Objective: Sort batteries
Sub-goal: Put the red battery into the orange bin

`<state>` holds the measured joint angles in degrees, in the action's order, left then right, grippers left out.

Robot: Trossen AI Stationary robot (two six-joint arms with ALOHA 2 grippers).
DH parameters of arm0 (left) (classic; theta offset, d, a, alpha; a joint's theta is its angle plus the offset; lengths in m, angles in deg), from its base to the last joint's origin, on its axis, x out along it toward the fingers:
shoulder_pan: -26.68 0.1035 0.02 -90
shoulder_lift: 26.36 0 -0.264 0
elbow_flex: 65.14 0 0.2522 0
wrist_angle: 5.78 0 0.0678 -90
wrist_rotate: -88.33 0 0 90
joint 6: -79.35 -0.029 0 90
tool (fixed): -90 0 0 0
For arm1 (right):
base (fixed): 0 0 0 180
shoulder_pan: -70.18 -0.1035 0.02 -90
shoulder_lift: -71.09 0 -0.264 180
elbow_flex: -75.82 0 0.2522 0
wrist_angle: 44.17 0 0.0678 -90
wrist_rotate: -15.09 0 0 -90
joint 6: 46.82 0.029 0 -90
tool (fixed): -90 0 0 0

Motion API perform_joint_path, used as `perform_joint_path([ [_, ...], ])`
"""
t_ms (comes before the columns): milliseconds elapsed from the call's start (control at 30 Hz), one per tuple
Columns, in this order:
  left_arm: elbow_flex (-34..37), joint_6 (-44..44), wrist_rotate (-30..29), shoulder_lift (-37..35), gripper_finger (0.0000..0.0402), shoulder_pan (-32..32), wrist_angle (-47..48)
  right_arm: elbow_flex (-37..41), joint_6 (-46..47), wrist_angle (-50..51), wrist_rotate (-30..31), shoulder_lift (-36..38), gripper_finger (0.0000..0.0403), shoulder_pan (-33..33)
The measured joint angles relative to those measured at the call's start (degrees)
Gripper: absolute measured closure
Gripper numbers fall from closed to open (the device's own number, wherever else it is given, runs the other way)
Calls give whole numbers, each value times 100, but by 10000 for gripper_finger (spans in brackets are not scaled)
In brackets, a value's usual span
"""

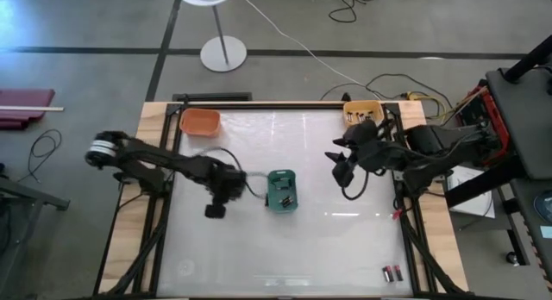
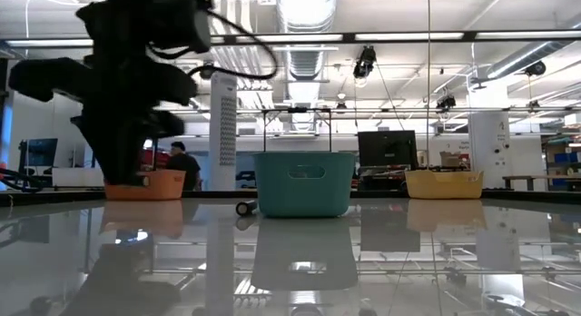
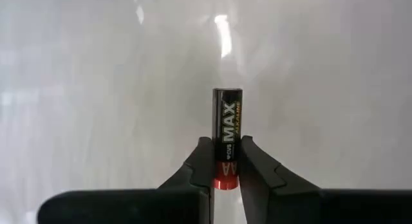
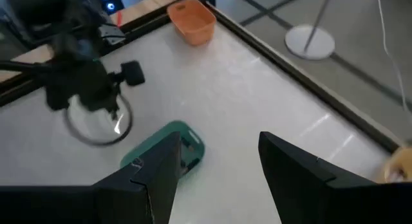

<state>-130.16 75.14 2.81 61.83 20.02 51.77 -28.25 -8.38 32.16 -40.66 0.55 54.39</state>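
While the left gripper carries its battery over the bench, left of the teal bin, keep the pinch firm and the cell level until it is squarely above the teal bin. Fingers clenched on the red-capped lower end; most of the cell juts out beyond the tips. Right gripper waits spread, empty, near the yellow bin. Two more batteries lie at the bench's near right corner.

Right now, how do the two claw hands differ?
The left gripper is shut on a black battery with a red end; the right gripper is open and empty. The left sits beside the teal bin; the right hangs nearer the yellow bin. Both have two dark fingers.
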Motion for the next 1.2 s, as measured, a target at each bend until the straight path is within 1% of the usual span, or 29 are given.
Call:
perform_joint_path([
  [100, 504, 479, -75, -755, 379, 402, 97, 3, -584, -347, -42, -109, 202, 218],
  [167, 769, 870, -252, -1162, 379, 683, 118, 2, -965, -458, -62, -164, 202, 377],
  [267, 894, 1260, -515, -1588, 379, 1220, 280, 2, -1565, -800, -359, -252, 202, 690],
  [333, 816, 1398, -686, -1733, 379, 1736, 505, 2, -1989, -1128, -818, -331, 202, 939],
  [467, 411, 1413, -1118, -1758, 379, 3046, 1080, 2, -2760, -1766, -1633, -486, 202, 1450],
  [533, 140, 1429, -1419, -1760, 379, 3682, 1180, -2, -2977, -1896, -1825, -542, 202, 1655],
  [633, -304, 1567, -1527, -1718, 379, 4561, 1131, -2, -3270, -1872, -1870, -617, 202, 1888],
  [733, -681, 1757, -1674, -1442, 379, 5371, 1055, -2, -3636, -1785, -1955, -652, 202, 2099],
  [833, -1031, 1793, -1763, -914, 379, 5901, 1003, -2, -3924, -1719, -1973, -649, 202, 2297],
  [900, -1258, 1824, -1743, -504, 379, 6040, 997, -2, -4099, -1655, -1972, -626, 202, 2414],
  [1067, -1767, 1869, -1694, 508, 379, 6063, 1102, -2, -4445, -1192, -1974, -404, 202, 2778],
  [1200, -1890, 1902, -1716, 1169, 379, 6197, 1319, -2, -4508, -771, -1971, -147, 202, 3072],
])
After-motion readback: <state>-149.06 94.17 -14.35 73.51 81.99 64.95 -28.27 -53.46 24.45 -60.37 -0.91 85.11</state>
